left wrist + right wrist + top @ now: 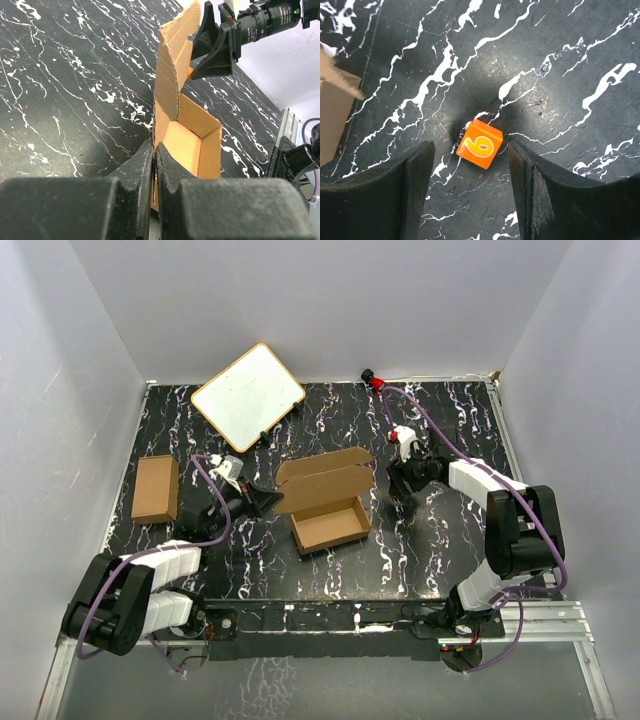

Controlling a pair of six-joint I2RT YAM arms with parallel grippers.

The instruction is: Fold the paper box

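Brown paper box (330, 525) sits open mid-table, lid raised. My left gripper (264, 499), pressed together, sits at its nine o'clock; my right gripper (470, 148), at two o'clock, stands spread astride an orange cube (480, 144).

Black marbled worktop (420, 550): open paper box (328, 525) in the middle, closed brown carton (156, 488) left, white board (248, 395) at the back, orange cube (480, 144) right.

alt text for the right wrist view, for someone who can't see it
A small orange cube printed with a 6 lies on the black, white-veined table between the open fingers of the right gripper, touching neither. A corner of the brown paper box shows at the left edge.
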